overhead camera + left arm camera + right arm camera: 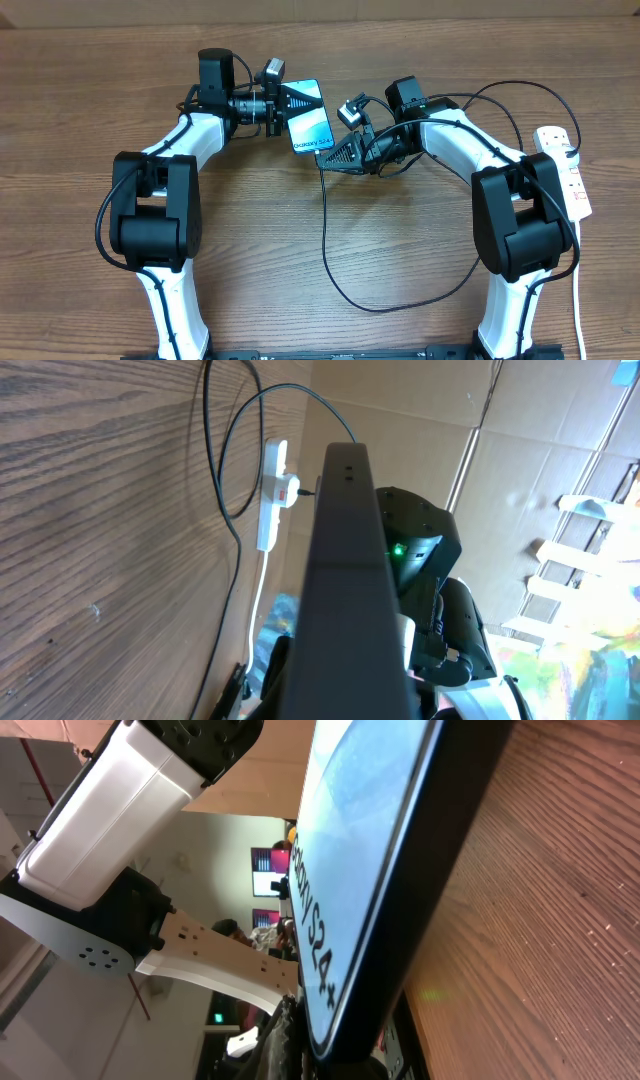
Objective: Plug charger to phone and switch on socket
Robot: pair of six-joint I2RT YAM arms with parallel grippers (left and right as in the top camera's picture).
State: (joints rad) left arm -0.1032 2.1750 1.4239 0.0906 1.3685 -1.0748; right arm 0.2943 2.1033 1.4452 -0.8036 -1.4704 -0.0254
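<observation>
Glass-fronted phone [310,128], rigid, slippery and probably fragile, raised off the wooden surface [250,250]; left fingers [297,97] clamped on its upper end; right fingers [340,155] closed on the limp charger [325,230] near its plug; socket [568,170] far right.

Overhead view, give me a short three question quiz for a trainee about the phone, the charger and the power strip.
1. True or false: the socket lies on the left arm's side of the table.
2. Pick one. The screen of the phone is: A) dark, B) lit light blue, C) covered by a cloth.
3. Fill the gap: the cable of the charger is ___ in colour.

Key: 1 false, it lies at the table's edge beside the right arm. 2 B. 3 black.
</observation>
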